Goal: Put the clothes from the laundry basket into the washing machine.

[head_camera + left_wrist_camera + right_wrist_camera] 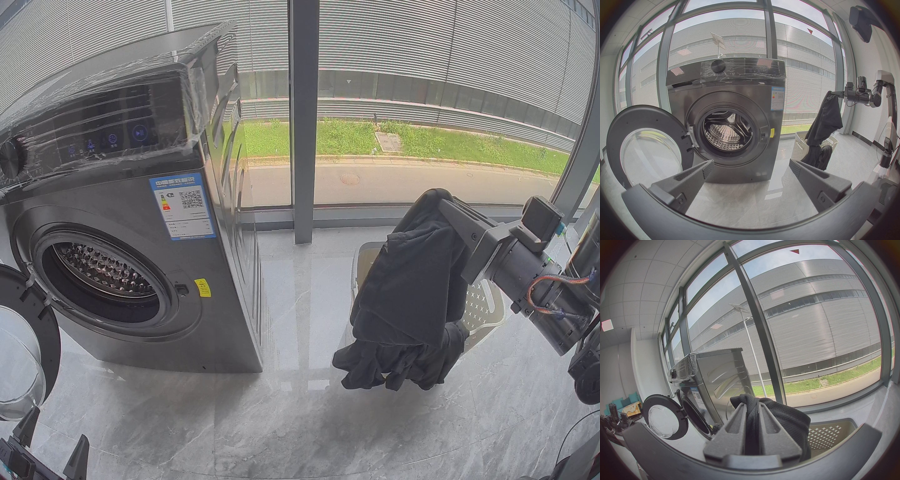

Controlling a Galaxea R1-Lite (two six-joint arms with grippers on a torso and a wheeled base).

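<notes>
A dark grey washing machine [131, 237] stands on the left with its round door [25, 350] swung open and its drum [103, 275] showing. My right gripper [752, 415] is shut on a black garment [406, 294], which hangs high above the white laundry basket [484, 309] on the right. The garment's lower end droops over the basket's near side. The same black garment [826, 122] and white basket [800, 147] appear to the right of the machine [731, 125] in the left wrist view. My left gripper [750, 175] is open and empty, low in front of the machine.
Behind the machine and basket runs a glass window wall with a grey pillar [304, 119]. Pale marble floor [300, 406] lies between the machine and the basket.
</notes>
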